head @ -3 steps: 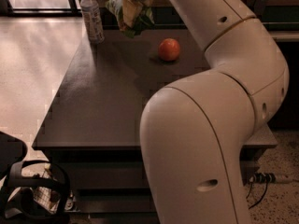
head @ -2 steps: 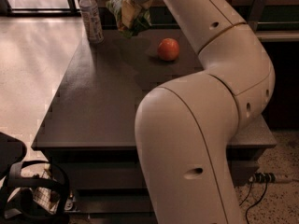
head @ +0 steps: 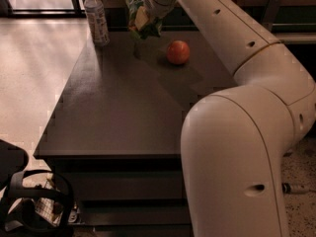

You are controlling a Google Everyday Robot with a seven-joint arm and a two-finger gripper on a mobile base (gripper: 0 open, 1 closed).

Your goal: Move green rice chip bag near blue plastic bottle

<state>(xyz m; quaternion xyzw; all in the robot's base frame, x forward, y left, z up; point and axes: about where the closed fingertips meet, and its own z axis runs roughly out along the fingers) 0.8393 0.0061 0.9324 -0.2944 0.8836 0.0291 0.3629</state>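
The green rice chip bag [head: 138,15] hangs tilted in the air above the far part of the dark table [head: 113,112], held by my gripper [head: 149,5]. The gripper is at the end of the white arm, which reaches in from the lower right. The blue plastic bottle [head: 96,17], clear with a white cap and a pale label, stands upright at the table's far left corner. It is a short way to the left of the bag and apart from it. One fingertip shows in front of the bag.
An orange-red round fruit [head: 177,52] lies on the table to the right of the bag. The arm's big white links [head: 247,147] fill the right foreground. A black chair and its base [head: 24,201] stand at the lower left on the pale floor.
The bag stays held at about the same spot beside the bottle. The arm's large near links have swung to the right in the view.
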